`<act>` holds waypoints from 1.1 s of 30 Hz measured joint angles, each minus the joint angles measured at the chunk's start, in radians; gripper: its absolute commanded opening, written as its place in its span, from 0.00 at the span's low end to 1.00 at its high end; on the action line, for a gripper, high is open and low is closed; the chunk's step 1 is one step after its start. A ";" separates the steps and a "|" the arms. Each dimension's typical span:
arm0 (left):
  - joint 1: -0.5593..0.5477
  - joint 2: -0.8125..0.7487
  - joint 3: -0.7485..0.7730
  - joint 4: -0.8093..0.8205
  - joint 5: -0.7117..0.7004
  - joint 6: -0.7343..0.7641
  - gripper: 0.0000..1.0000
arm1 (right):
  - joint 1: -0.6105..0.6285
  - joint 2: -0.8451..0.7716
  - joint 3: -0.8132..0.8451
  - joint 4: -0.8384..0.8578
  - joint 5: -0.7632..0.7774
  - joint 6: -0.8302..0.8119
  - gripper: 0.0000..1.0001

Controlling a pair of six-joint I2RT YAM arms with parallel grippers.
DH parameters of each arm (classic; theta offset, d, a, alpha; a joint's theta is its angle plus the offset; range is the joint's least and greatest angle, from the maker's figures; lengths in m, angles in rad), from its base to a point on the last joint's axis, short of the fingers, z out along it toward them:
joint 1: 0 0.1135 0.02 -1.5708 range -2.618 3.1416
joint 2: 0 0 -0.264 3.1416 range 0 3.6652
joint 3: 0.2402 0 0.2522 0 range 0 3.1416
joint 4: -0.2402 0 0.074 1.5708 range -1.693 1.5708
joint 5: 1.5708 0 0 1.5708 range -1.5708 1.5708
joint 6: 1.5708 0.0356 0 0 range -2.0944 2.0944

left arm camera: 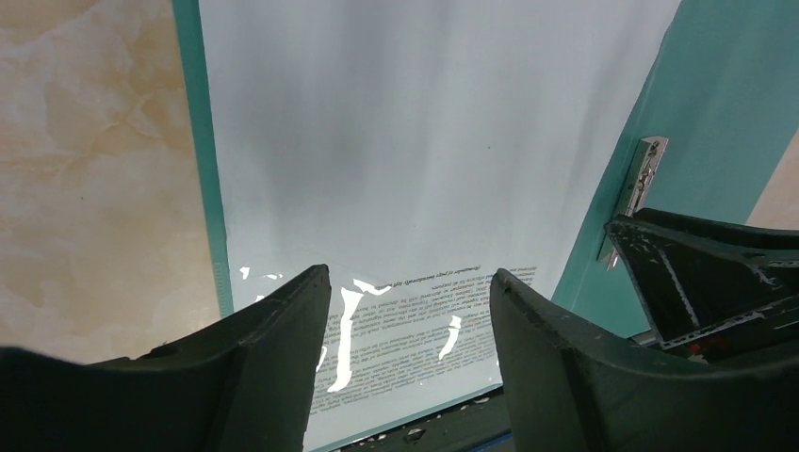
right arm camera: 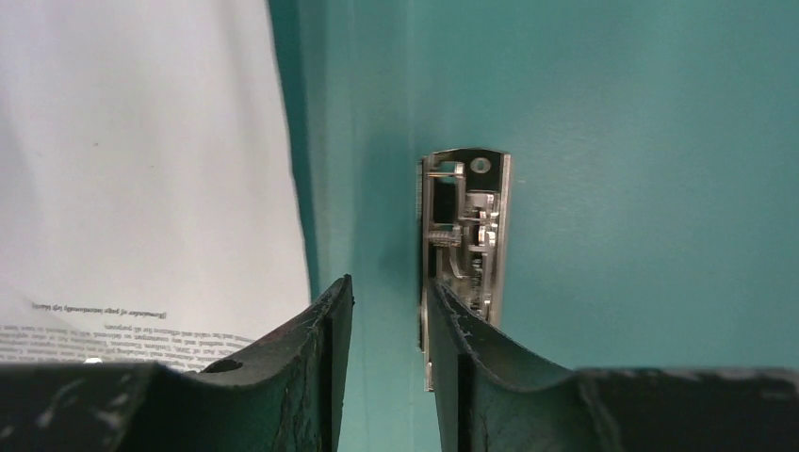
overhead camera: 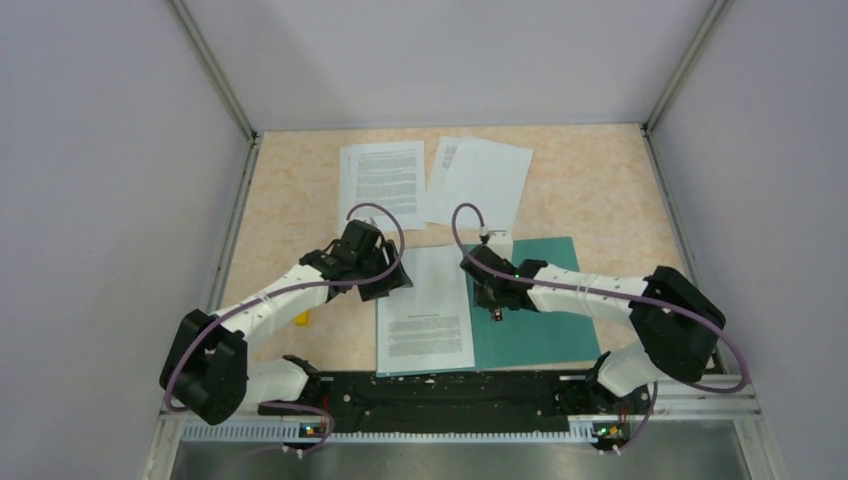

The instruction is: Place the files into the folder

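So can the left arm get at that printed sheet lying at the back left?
Probably yes. The left hand is open, the printed sheet lies just beyond it on the table, and nothing stands between them.

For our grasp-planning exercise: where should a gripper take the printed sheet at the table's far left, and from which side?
Probably the near edge of the printed sheet, approached low from the arms' side with the left gripper, the nearer one. It lies flat, face up, on the table, so only that thin edge offers a pinch.
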 measured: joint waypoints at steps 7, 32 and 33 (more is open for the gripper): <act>0.000 -0.001 0.000 -0.001 0.000 -0.008 0.67 | 0.080 0.134 0.070 -0.002 0.004 0.001 0.24; -0.129 -0.069 -0.082 -0.134 -0.360 -0.099 0.64 | 0.092 -0.111 -0.025 -0.124 0.029 0.043 0.36; -0.137 -0.069 -0.086 -0.141 -0.370 -0.105 0.64 | 0.092 -0.115 -0.031 -0.130 0.026 0.045 0.36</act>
